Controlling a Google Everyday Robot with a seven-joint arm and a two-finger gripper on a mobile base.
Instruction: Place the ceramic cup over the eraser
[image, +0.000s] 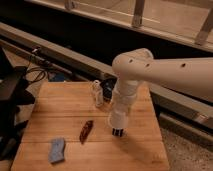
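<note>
The tool (118, 132) pointed down over the desk's (142, 152) middle right; it was empty, though its opening could not be told. The eraser (57, 150) lay flat at the near left, uncovered, with its long axis near-to-far. Placing could come only after a grasp, calling for travel left and nearer.

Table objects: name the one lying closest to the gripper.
The slim reddish-brown object, just left of the downward-pointing gripper. The light-blue eraser lies farther left near the front edge; the white upright object stands farther back.
</note>
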